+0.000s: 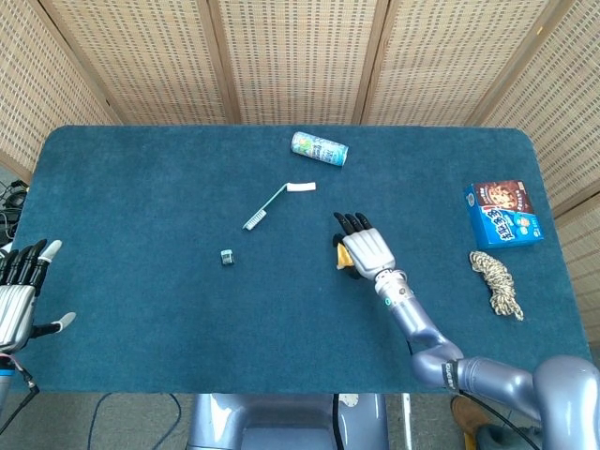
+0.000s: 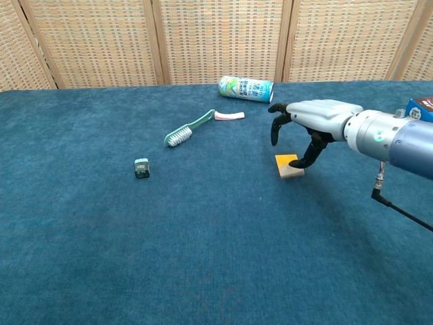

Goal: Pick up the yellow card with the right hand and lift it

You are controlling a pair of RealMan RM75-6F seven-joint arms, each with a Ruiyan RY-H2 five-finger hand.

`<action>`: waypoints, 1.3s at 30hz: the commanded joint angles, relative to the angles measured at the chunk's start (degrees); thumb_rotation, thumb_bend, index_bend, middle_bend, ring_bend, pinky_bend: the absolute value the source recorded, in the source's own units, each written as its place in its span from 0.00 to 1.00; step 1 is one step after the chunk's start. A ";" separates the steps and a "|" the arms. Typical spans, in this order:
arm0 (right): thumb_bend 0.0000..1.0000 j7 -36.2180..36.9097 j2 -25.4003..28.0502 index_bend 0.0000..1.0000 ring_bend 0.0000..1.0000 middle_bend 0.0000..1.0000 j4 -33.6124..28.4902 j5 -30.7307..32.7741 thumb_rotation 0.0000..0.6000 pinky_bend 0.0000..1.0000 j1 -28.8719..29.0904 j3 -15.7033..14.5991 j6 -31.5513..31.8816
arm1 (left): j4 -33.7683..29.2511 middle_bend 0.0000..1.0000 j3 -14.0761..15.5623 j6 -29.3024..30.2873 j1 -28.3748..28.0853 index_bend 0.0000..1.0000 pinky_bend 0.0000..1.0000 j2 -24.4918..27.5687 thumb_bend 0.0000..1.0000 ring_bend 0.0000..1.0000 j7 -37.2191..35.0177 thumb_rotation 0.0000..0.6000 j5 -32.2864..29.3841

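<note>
Here the yellow card (image 2: 287, 164) sits tilted beneath the right hand (image 2: 308, 122), its near edge raised off the blue table (image 2: 203, 257), touched by the thumb but not by the curled dark fingers (image 2: 276, 128). Far to its left, the left hand (image 1: 19, 295) hovers spread and empty at the table edge.
</note>
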 commanded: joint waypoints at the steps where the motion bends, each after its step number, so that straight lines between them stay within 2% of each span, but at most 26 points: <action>1: 0.43 1.43 1.80 0.39 0.00 0.00 -2.51 -3.02 1.00 0.00 -1.17 -1.16 1.05 | -0.07 0.00 0.02 0.08 0.01 0.00 0.00 0.04 0.00 0.00 0.00 1.00 0.08; 14: 0.43 -0.71 -1.48 0.40 0.00 0.00 0.55 -3.11 1.00 0.00 -1.00 -2.89 0.24 | -0.14 0.00 0.04 0.33 0.11 0.00 0.00 0.30 0.00 0.00 -0.56 1.00 0.25; 26: 0.38 -1.00 -4.13 0.40 0.00 0.00 4.21 -5.45 1.00 0.00 -1.13 -4.29 0.53 | -0.07 0.00 0.04 0.12 0.01 0.00 0.00 0.31 0.00 0.00 -0.57 1.00 0.10; 39: 0.40 -0.94 -6.77 0.43 0.00 0.00 9.13 -4.78 1.00 0.00 -0.70 -2.90 -0.37 | 0.01 0.00 -0.02 -0.10 -0.11 0.00 0.00 0.21 0.00 0.00 -0.51 1.00 -0.18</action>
